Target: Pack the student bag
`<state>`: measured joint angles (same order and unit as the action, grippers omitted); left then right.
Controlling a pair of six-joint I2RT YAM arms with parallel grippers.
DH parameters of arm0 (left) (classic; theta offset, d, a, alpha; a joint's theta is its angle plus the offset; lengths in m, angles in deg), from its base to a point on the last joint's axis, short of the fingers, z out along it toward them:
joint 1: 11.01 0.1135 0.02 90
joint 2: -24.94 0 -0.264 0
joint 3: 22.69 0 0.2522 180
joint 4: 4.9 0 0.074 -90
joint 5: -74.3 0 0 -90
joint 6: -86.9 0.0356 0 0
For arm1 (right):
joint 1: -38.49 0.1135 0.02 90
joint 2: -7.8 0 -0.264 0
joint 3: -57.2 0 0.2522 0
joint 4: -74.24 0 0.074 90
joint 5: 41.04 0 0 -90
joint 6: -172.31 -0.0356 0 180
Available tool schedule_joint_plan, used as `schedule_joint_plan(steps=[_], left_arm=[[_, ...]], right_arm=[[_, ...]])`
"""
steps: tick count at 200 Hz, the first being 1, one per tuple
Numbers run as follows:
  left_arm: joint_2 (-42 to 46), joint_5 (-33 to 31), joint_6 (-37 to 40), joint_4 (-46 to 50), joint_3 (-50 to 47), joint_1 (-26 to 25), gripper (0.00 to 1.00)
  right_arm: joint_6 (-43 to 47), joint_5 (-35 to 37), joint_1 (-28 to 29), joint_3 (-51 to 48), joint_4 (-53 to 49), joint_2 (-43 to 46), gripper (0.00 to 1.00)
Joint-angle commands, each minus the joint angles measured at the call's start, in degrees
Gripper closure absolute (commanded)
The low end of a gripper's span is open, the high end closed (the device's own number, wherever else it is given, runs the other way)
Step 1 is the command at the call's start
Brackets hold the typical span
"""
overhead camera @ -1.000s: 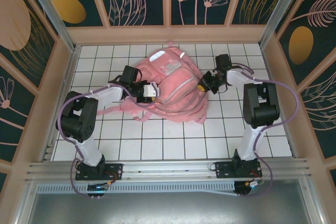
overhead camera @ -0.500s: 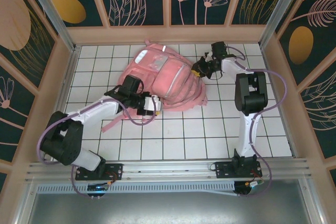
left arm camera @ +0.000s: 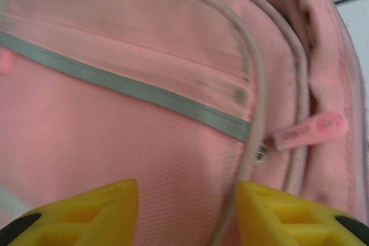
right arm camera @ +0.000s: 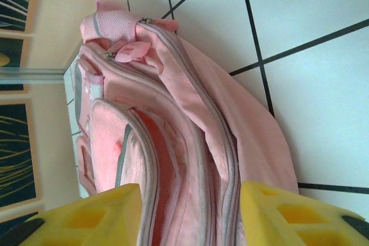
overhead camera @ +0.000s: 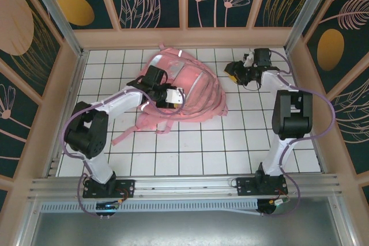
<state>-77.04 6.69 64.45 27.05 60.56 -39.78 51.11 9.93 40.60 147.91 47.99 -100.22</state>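
One pink student bag (overhead camera: 193, 84) lies slumped on the white tiled table (overhead camera: 196, 154), straight ahead of both grippers. The left gripper (overhead camera: 173, 97) hangs close over the bag's front, its yellow fingers (left arm camera: 98, 205) moderately parted with nothing pinched between them. A grey reflective strip (left arm camera: 127, 84) and a pink zipper pull (left arm camera: 308, 131) lie just beyond. The right gripper (overhead camera: 233, 73) sits just beside the bag, its jaws apart and empty.
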Motion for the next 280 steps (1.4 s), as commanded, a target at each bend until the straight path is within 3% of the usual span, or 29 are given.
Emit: schedule_joint_plan(steps=[1, 38, 89, 102, 114, 122, 128, 144, 156, 173, 190, 197, 224, 251, 280], left_arm=[[-0.68, 1.32, 2.37, 5.61, 1.94, 0.3, 0.5], [-1.35, -0.18, 0.54, 2.49, -0.46, 0.31, 0.5], [-5.62, -6.39, -3.29, -5.33, 0.25, -0.28, 0.54], [-6.09, -6.77, -2.23, -5.1, -0.03, -0.66, 0.54], [-6.22, -6.2, -1.9, -5.17, -0.86, -0.91, 0.55], [-6.2, -5.71, -2.25, -5.65, -1.51, -0.88, 0.63], [-6.33, -5.34, -2.77, -5.65, -1.62, -0.9, 0.75], [-7.35, -3.31, -4.63, -1.63, 1.23, -0.93, 1.0], [-6.85, -0.18, -7.12, -0.06, 2.76, -0.9, 1.0], [-3.99, 4.08, -12.17, -2.82, 1.68, -0.93, 1.0], [-1.72, 7.49, -17.17, -4.31, 1.3, -0.91, 1.0], [-1.28, 8.49, -19.02, -4.34, 1.59, -0.93, 1.0], [-0.85, 10.89, -25.44, -5.33, 2.45, -0.92, 1.0], [-1.95, 11.92, -28.16, -5.17, 2.84, -0.9, 1.0], [-3.27, 12.29, -31.62, -5.8, 2.87, -0.92, 1.0]], right_arm=[[2.9, -2.73, 0.33, -0.57, -1.59, 2.39, 0.44], [7.35, -2.2, 0.09, 0.1, -6.3, 3.85, 0.4], [4.6, -2.45, 0.06, -2.68, -2.65, 5.68, 0.39], [3.9, -3.01, 0.5, -5.75, -0.06, 7.57, 0.36], [3.99, -5.78, 1.39, -10.35, 4.88, 10.31, 0.24], [4.83, -6.32, 2.3, -13.84, 8.15, 12.55, 0.17], [6.39, -6.05, 3.23, -16.56, 10.47, 14.59, 0.13], [15.13, -1.49, 7.17, -24.81, 17.07, 21.38, 0.09], [23.91, 2.7, 11.21, -31.07, 22.37, 26.86, 0.09], [36.12, 6.37, 17.2, -38.58, 29.49, 32.27, 0.15], [43.91, 8.49, 22.27, -41.52, 32.43, 32.88, 0.37], [46.34, 8.84, 24.09, -41.24, 32.32, 31.98, 0.41], [50.54, 19.06, 31.97, -43.73, 41.89, 29.18, 0.43], [48.88, 28.94, 35.46, -47.24, 55.08, 25.07, 0.52], [48.12, 37.97, 39.5, -46.32, 58.7, 20.46, 0.57]])
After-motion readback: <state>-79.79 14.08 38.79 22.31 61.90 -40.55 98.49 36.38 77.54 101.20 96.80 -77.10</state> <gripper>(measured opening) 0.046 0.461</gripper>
